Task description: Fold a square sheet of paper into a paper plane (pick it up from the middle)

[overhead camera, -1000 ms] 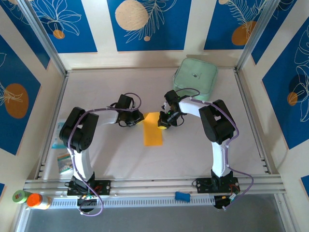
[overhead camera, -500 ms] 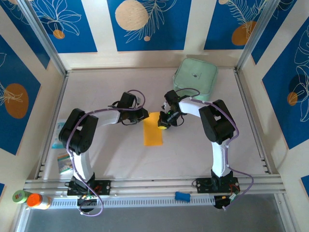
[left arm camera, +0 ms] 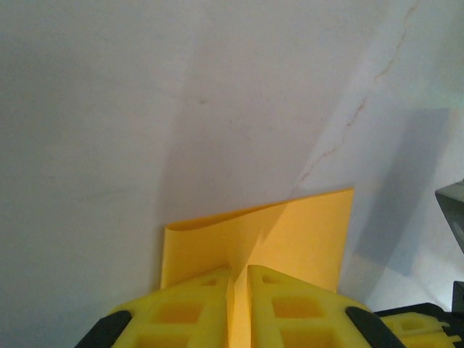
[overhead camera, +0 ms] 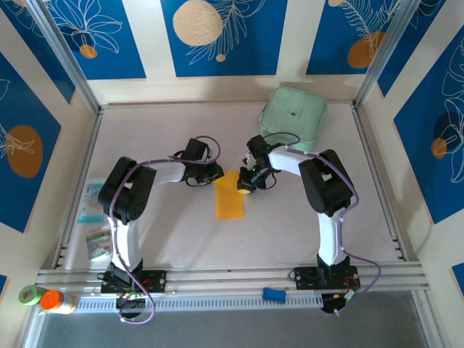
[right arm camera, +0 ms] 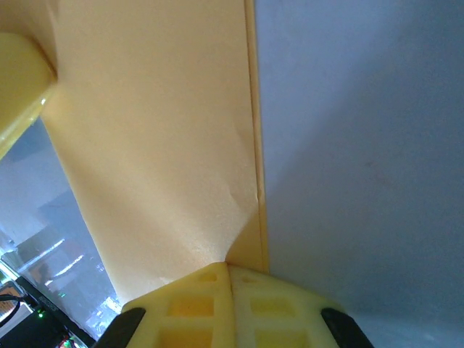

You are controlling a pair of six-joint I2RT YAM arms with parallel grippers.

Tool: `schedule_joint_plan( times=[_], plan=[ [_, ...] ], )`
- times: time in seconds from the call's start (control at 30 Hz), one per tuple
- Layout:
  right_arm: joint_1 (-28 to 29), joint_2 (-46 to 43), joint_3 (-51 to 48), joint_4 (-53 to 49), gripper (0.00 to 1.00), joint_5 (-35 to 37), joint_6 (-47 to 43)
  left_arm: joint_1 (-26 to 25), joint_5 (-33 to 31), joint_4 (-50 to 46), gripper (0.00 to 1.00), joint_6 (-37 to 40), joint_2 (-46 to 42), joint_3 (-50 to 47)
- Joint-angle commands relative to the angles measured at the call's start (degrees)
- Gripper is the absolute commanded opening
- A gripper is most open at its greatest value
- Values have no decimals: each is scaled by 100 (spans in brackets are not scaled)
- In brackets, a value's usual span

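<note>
The paper [overhead camera: 230, 199] lies in the middle of the table [overhead camera: 181, 232], folded into a narrow strip running away from the arm bases. Its far end sits between my 2 grippers.

On the left wrist camera, the left gripper [left arm camera: 239, 293] has its yellow fingers [left arm camera: 188, 304] slightly apart, with the paper showing in the thin slit between them. The sheet stands up past the tips, with a soft curl along its left side. From above, that gripper [overhead camera: 212, 176] meets the strip's far left corner.

On the right wrist camera, the right gripper [right arm camera: 230, 274] is clamped shut on the paper [right arm camera: 159, 145]. A small pucker rises from the pinch, and a doubled edge runs along the sheet's right side. From above, it [overhead camera: 246, 186] holds the strip's right edge, just beside the left gripper.

The case [overhead camera: 293, 116] rests at the table's far right, well apart from the paper. 2 packets [overhead camera: 96, 243] lie at the left rim. A bottle [overhead camera: 56, 300] with an orange cap sits at the near left corner, outside the rail.
</note>
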Motion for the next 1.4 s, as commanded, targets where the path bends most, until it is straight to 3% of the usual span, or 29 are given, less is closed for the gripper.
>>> schedule_joint_plan(
  times=[0.0, 0.27, 0.5, 0.63, 0.83, 1.17, 1.37],
  plan=[
    [-15, 896, -645, -539, 5, 1898, -41, 279, -612, -280, 16, 5, 10, -54],
    [-13, 870, -685, -502, 4, 1884, -8, 502, -605, -743, 16, 534, 205, 423],
    [20, 870, -662, -484, 4, 1870, 45, 256, 247, -236, 17, 524, -291, 414],
    [33, 908, -665, -475, 5, 1849, 76, -39, -28, 3, 17, 256, -463, 186],
    [50, 938, -640, -475, 4, 1827, 66, -111, -32, -14, 16, 24, 84, 345],
    [53, 926, -650, -480, 4, 1850, 65, 95, -879, -1106, 16, 793, 491, 923],
    [59, 912, -658, -402, 4, 1798, 216, 297, -779, -1522, 17, 1271, 577, 1593]
  ],
)
